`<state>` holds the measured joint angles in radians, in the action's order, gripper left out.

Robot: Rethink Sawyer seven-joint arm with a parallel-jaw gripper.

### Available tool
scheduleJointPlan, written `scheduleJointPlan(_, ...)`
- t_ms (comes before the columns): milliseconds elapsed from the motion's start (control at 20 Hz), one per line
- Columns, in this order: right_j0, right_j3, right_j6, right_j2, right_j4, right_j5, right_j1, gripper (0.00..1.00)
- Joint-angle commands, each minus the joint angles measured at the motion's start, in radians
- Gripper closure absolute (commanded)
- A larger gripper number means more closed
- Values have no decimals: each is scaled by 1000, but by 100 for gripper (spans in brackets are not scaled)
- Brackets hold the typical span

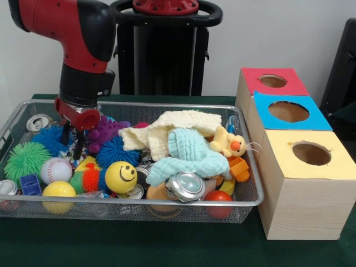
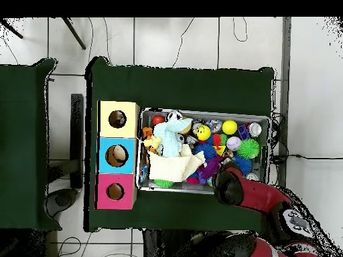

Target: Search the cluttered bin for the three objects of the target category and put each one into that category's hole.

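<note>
A wire mesh bin (image 1: 167,204) (image 2: 201,110) holds mixed clutter. Inside are a yellow smiley ball (image 1: 120,177), a baseball (image 1: 55,169), a green spiky ball (image 1: 26,160), a plain yellow ball (image 1: 58,190), a blue spiky ball (image 1: 115,151), crushed cans (image 1: 186,186), a cream cloth (image 1: 167,129), a light blue cloth (image 1: 186,154) and a plush duck (image 1: 227,143). My gripper (image 1: 73,146) hangs inside the bin's left end, over a blue spiky ball (image 1: 50,139) and beside a purple toy (image 1: 105,132). Its fingers (image 1: 79,147) stand apart with nothing clearly held. In the overhead view the arm (image 2: 231,187) hides the gripper.
Three wooden boxes stand beside the bin, each with a round hole on top: red (image 1: 272,80) (image 2: 115,191), blue (image 1: 288,111) (image 2: 117,155) and yellow (image 1: 311,153) (image 2: 118,119). An orange block (image 1: 239,168) and a red ball (image 1: 218,199) lie at the bin's box end.
</note>
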<state>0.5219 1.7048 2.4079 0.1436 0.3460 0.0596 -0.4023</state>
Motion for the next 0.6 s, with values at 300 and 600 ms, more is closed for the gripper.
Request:
scheduleJointPlan(300, 49, 81, 108, -132, -42, -48, 18, 0)
scheduleJointPlan(600, 24, 66, 123, -124, -67, -51, 10, 0)
